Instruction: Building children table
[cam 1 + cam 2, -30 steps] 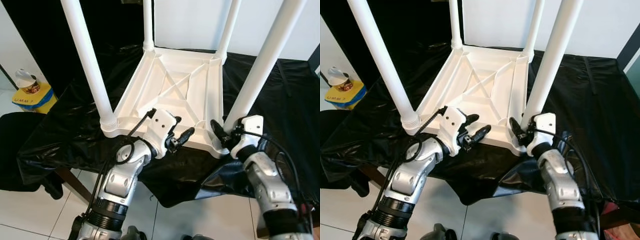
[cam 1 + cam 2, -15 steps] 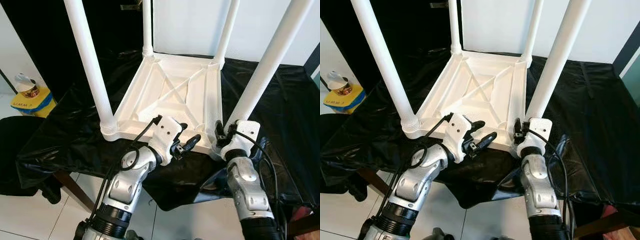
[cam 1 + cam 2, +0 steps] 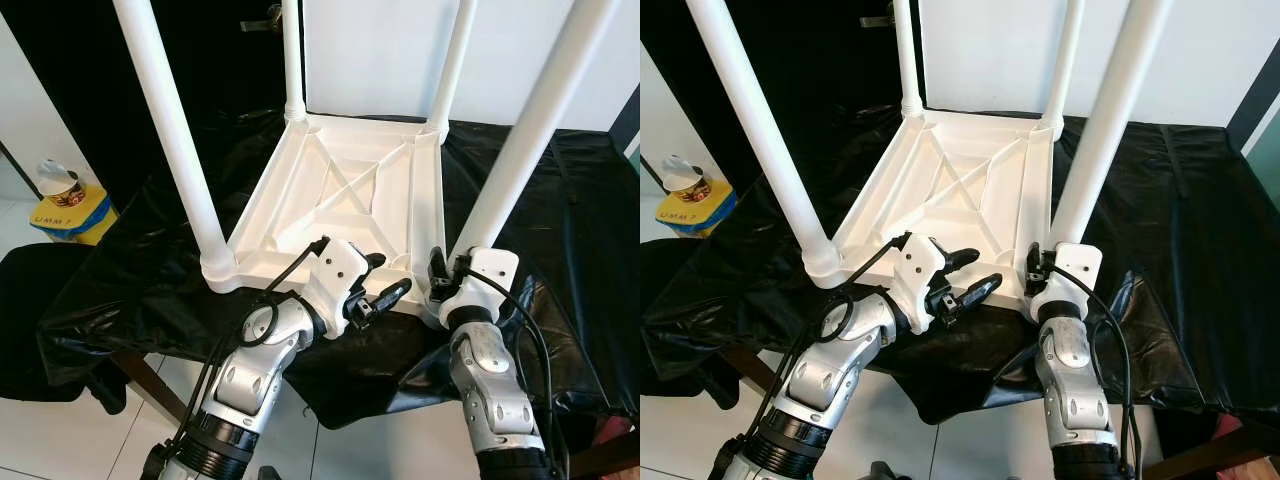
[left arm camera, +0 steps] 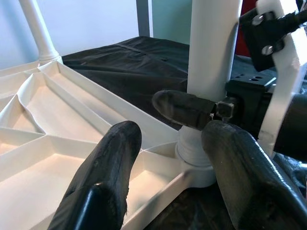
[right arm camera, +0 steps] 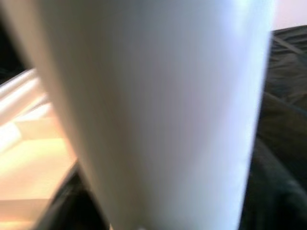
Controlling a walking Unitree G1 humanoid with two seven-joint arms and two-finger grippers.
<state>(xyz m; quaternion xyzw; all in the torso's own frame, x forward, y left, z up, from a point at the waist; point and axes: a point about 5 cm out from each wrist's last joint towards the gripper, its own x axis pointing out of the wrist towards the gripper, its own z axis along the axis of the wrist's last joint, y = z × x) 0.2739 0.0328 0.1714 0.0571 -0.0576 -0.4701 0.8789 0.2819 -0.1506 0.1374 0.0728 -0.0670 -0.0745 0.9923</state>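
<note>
The white children's table (image 3: 345, 190) is lying upside down on a black cloth (image 3: 560, 210), its ribbed underside facing up and its four white legs standing upward. In the head views the table is sitting at the centre, with legs rising toward 11, 12, 1 and 2 o'clock.

The left gripper (image 3: 378, 281) is hovering over the near edge of the tabletop, at about 6 o'clock from its middle, with its two black fingers (image 4: 108, 177) spread apart and gripping nothing; one is reaching over the rim into the ribbed underside.

The right gripper (image 3: 436, 272) is pressing in at the base of the near right leg (image 3: 520, 150), at about 4 o'clock from the table's middle. Its fingers are mostly hidden against the leg, so I cannot tell whether they are clamping it; the right wrist view is a close blur of that white leg (image 5: 153, 110).

At 9 o'clock, off the cloth, a yellow and blue container (image 3: 70, 212) is sitting with a cup on top.
</note>
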